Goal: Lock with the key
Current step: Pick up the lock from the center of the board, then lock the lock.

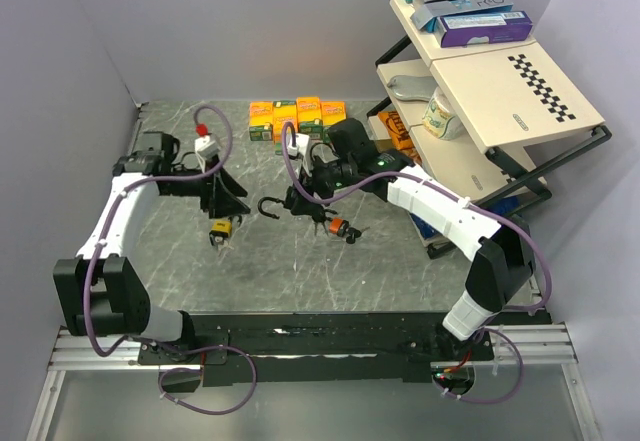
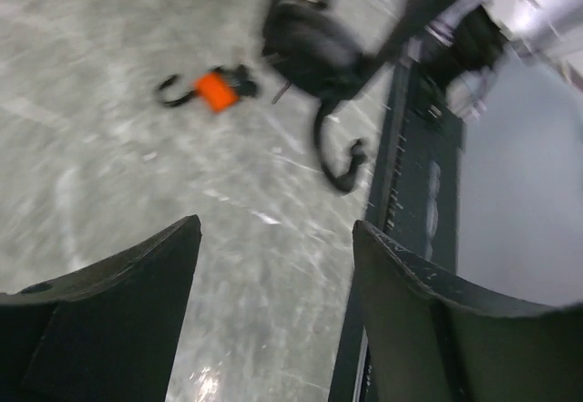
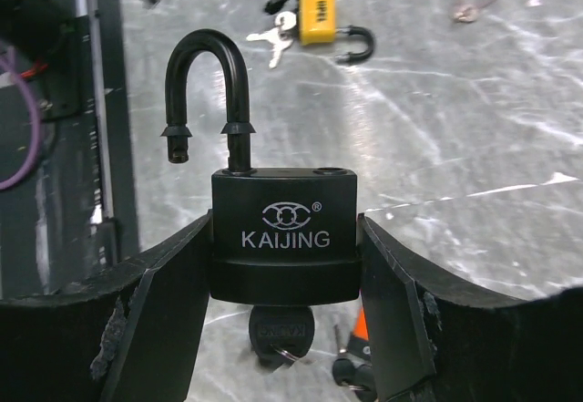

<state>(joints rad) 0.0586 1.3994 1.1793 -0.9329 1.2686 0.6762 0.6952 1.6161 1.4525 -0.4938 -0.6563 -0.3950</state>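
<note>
My right gripper (image 3: pixel 285 231) is shut on the body of a black KAIJING padlock (image 3: pixel 284 224) and holds it above the table. Its shackle (image 3: pixel 205 92) is open, with the free end swung out of its hole. A black-headed key (image 3: pixel 281 331) sits in the keyhole on the underside. In the top view the right gripper (image 1: pixel 300 199) holds this padlock (image 1: pixel 272 205) at the table's middle. My left gripper (image 2: pixel 273 238) is open and empty. In the top view it (image 1: pixel 222 206) hovers just left of the black padlock's shackle.
A yellow padlock (image 3: pixel 319 17) with keys lies on the table under the left gripper (image 1: pixel 220 229). An orange padlock (image 1: pixel 340 227) lies below the right gripper. Small orange and yellow boxes (image 1: pixel 295 116) line the back. A rack of shelves (image 1: pixel 480 91) stands at the right.
</note>
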